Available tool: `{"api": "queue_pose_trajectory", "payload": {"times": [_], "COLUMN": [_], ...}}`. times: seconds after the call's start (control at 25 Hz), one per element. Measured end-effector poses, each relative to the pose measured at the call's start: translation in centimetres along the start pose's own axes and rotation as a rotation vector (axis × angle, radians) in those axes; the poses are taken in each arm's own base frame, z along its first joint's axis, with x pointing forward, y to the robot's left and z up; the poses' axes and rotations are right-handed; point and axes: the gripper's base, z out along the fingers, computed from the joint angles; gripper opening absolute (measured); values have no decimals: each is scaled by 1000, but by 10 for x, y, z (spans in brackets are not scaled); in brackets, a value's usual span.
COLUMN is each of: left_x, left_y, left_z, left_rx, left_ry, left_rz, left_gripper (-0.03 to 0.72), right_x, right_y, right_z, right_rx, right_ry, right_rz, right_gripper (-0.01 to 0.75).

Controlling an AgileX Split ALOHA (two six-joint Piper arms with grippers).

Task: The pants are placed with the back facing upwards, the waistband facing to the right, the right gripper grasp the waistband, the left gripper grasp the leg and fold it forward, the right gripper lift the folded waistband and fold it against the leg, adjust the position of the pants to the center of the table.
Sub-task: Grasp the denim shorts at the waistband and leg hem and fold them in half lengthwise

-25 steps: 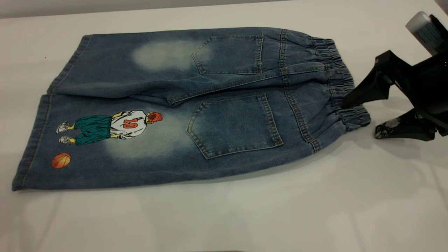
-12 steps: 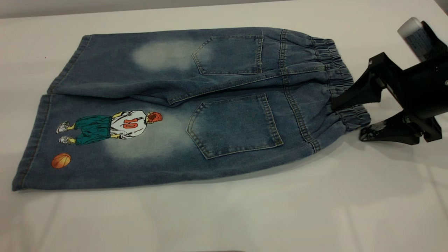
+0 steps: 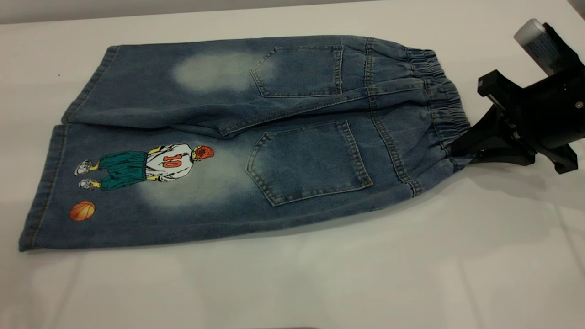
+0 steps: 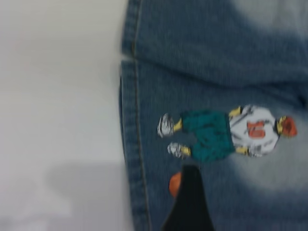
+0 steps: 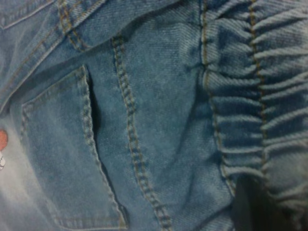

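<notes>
**Right gripper clamped on the waistband at the right edge of the frame**

The pants (image 3: 256,141) lie flat on the white table (image 3: 292,283), back side up, filling most of the upper and middle part of the exterior view. The legs point to the left of the frame and the gathered waistband (image 3: 441,107) to the right. Two back pockets show; the nearer one (image 3: 308,162) sits just right of centre. A printed basketball player (image 3: 146,165) in a white number 10 shirt lies on the nearer leg at centre left, with a small orange ball (image 3: 82,210) below it, near the hem.

The right gripper (image 3: 459,151) reaches in from the right edge, at mid height. Its black fingers (image 3: 484,137) are drawn together on the near corner of the waistband, and the cloth there is bunched toward them. In the right wrist view the gathered elastic and the pocket stitching fill the picture.

The left gripper is outside the exterior view. In the left wrist view one dark fingertip (image 4: 190,202) shows over the nearer leg, beside the orange ball; whether its jaws are apart or together cannot be told.
</notes>
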Motion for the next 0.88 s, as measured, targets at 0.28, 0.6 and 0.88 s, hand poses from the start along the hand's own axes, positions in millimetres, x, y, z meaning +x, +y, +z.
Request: {"api": "queue_pose_trajectory", "payload": {"times": [0.28, 0.6, 0.88], "left_x": [39, 70, 91], "left_y": [8, 22, 32], "left_z": [33, 83, 113], "left_rx": [-30, -100, -145], "left_ry": [283, 432, 503], "left_rz": [-12, -33, -36], "left_gripper": [546, 546, 546], "right_x": [0, 1, 1], "right_y": [0, 3, 3], "right_z": [0, 0, 0], "right_rx": [-1, -29, -33], "right_ry": [8, 16, 23], "right_rz": [-20, -31, -38], "right_gripper": [36, 36, 36]}}
